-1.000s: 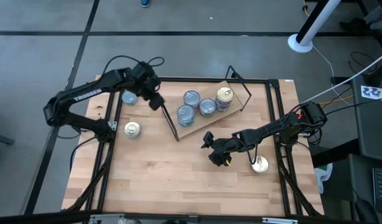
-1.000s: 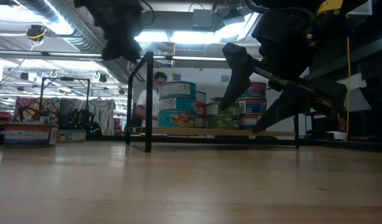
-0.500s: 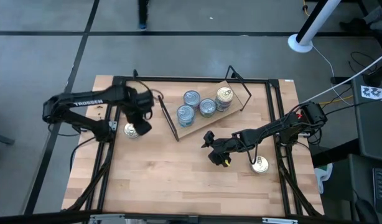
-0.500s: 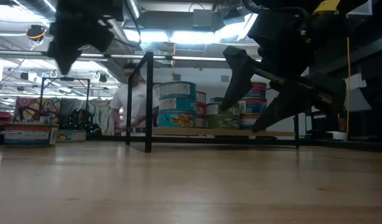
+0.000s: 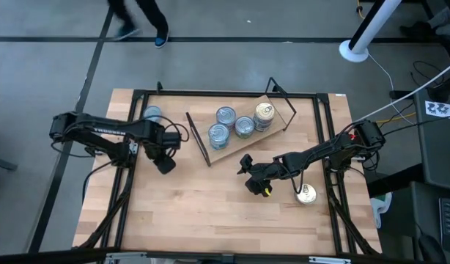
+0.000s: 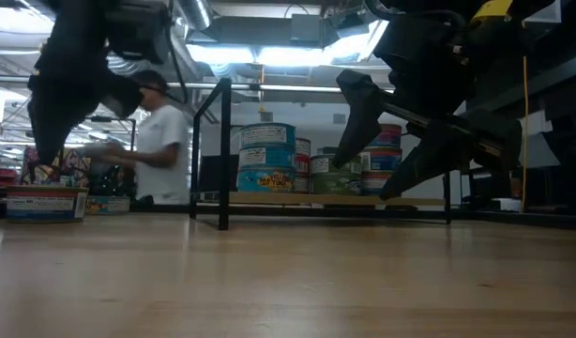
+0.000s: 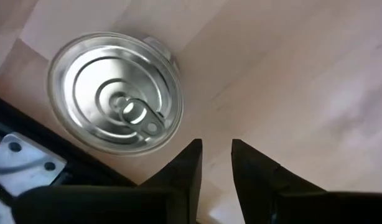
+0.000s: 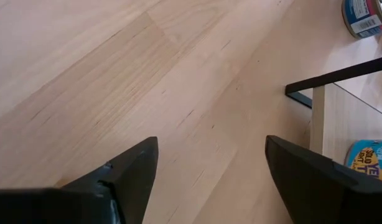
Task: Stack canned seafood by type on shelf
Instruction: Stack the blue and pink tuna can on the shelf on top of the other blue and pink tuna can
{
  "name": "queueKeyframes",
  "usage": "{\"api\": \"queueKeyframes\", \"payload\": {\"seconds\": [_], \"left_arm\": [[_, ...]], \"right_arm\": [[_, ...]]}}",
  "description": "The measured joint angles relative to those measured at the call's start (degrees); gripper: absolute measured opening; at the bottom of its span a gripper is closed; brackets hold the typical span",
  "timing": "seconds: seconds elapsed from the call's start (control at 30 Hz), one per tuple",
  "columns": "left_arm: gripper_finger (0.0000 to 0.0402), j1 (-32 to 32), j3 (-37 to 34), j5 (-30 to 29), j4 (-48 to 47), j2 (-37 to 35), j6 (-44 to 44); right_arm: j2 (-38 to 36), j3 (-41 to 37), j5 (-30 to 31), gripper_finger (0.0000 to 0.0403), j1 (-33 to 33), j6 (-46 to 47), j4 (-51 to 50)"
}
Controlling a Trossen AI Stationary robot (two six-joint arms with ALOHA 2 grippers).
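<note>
A tin with a silvery pull-ring lid [image 7: 115, 93] stands on the tabletop near the table's left edge; in the high view the left arm hides it. My left gripper [image 5: 165, 162] [image 7: 216, 146] points straight down beside this tin, open by a narrow gap over bare wood. The shelf [image 5: 236, 147] stands slanted at the far middle and carries several tins: blue-labelled ones [image 5: 226, 116] and a gold-topped one [image 5: 264, 112]. My right gripper [image 5: 249, 176] [image 8: 209, 155] hangs wide open over bare table in front of the shelf.
A blue-labelled tin [image 5: 152, 114] stands at the far left and a silver-lidded tin [image 5: 307, 193] near the right edge. The shelf's black wire leg [image 8: 334, 81] is close to my right gripper. A person walks in the room beyond the table [image 6: 161, 141].
My left gripper has gone from beside the shelf's left end toward the table's near edge and down, tipping until it points straight down next to the pull-ring tin. The person behind the table has walked leftward.
</note>
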Motion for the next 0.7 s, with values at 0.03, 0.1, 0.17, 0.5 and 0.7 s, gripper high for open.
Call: {"api": "queueKeyframes", "payload": {"seconds": [0.03, 0.1, 0.17, 0.5, 0.7], "left_arm": [[0.0082, -0.14, -0.91, 0.0, 0.79, 0.0, -0.13], [0.0087, -0.18, -2.2, 0.0, 1.63, 0.0, -0.02], [0.01, -0.18, -3.12, -0.02, 1.97, 0.0, 0.05], [0.0177, -0.18, -4.41, -5.04, 4.73, 0.09, 3.25], [0.018, -0.18, -4.41, -8.46, 8.95, 0.11, 6.39]], "right_arm": [[0.0, 0.0, 0.0, 0.0294, 0.0, 0.0, 0.0], [0.0, 0.0, 0.02, 0.0294, 0.0, 0.0, 0.0], [0.0, 0.0, 0.02, 0.0294, 0.02, -0.02, 0.0], [0.01, 0.0, 0.01, 0.0294, 0.02, -0.15, 0.0], [0.02, 0.0, 0.01, 0.0294, -0.01, -0.17, 0.0]]}}
